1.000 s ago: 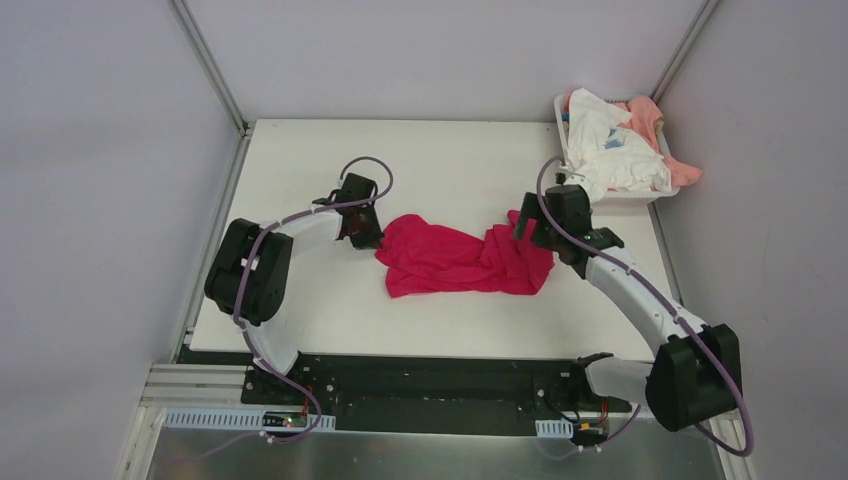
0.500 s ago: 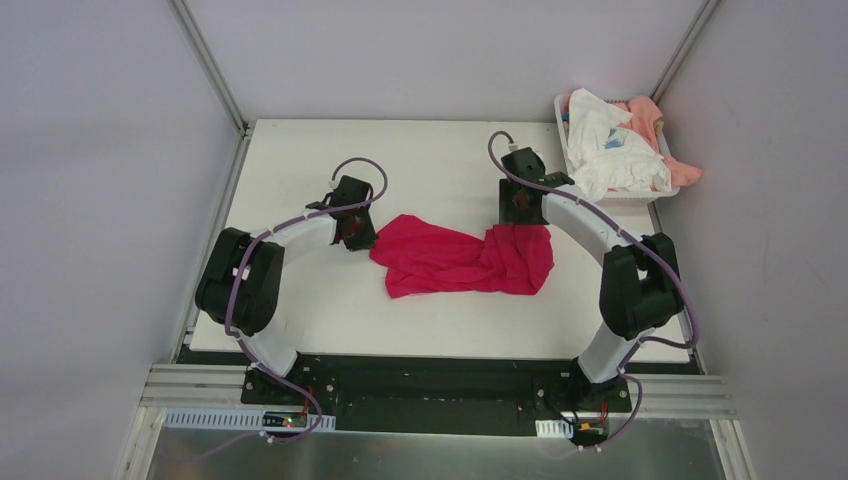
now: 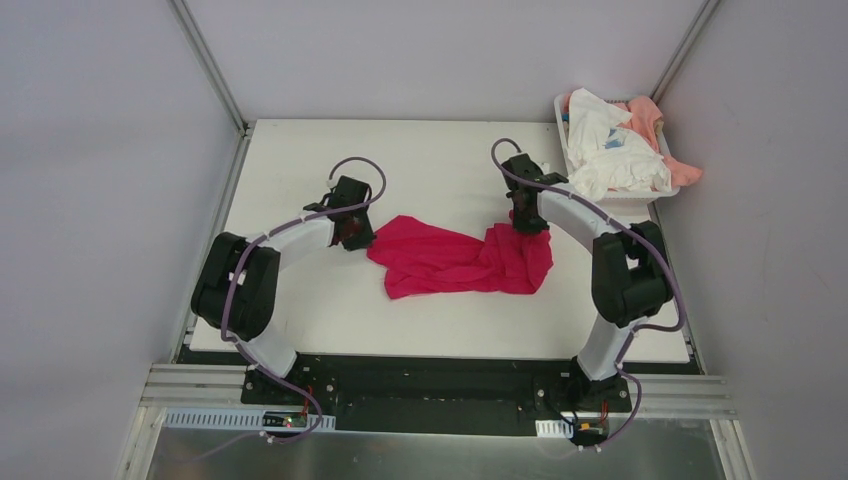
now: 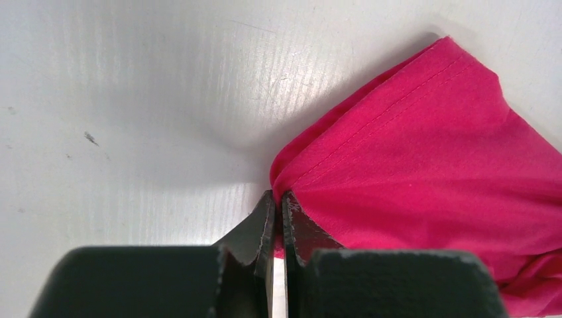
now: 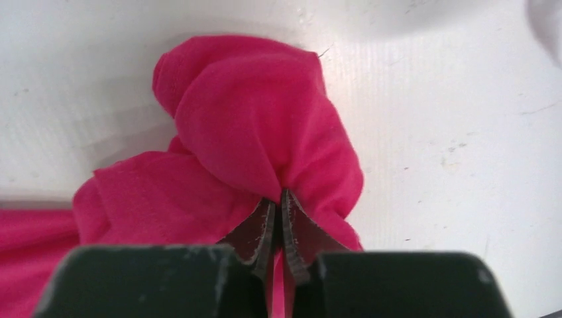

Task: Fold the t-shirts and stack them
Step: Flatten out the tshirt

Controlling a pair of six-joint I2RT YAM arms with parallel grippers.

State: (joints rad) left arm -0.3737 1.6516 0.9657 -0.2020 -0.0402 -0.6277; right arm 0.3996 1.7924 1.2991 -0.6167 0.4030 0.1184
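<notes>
Shifted slightly leftward, right gripper (image 5: 278, 196) and left gripper (image 4: 278, 196) each pinch the crumpled soft magenta t-shirt (image 3: 450, 262).

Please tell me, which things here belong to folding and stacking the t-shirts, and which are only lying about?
Belong to the job:
- magenta-red t-shirt, pinched by the left gripper and the right gripper
- white t-shirts and peach-pink t-shirt, heaped together, waiting

Only lying about:
- white plastic basket that holds the heap
- table
</notes>
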